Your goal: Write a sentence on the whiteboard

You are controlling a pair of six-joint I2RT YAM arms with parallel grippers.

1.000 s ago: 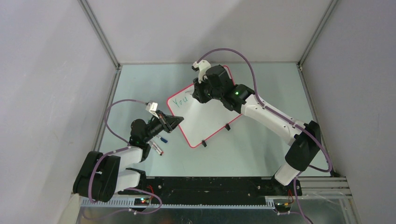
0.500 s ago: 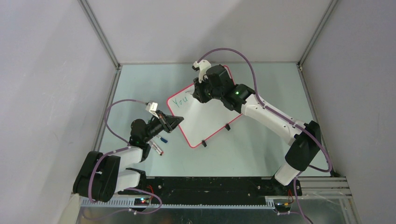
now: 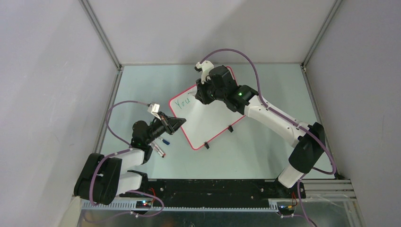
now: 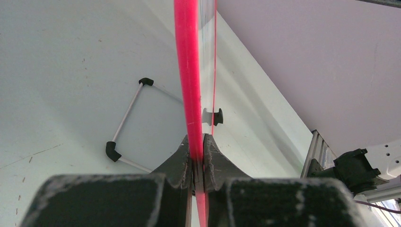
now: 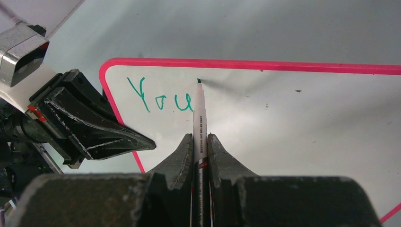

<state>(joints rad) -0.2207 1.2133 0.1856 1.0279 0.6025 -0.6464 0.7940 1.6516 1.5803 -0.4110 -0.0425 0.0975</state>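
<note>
The whiteboard (image 3: 208,120) looks light, stiff and slippery. The left gripper (image 4: 197,142) clamps its rim (image 4: 187,71), the best hold, while the right gripper (image 5: 201,139) pinches the pen (image 5: 199,113).

Pale green table (image 3: 265,146), whiteboard (image 3: 208,120) standing on it, marker (image 3: 159,151) lying nearby

Glossy white whiteboard (image 3: 208,118), hot-pink rim all round, two black clip feet (image 3: 230,128) on its near edge. Green lettering (image 5: 161,97) at the whiteboard's top left corner. White pen (image 5: 199,123), dark tip, red band, over the whiteboard; scuffed black right gripper (image 5: 200,142). Pale mint table (image 3: 265,142) beneath the whiteboard, purple cable (image 3: 236,52) above.
</note>
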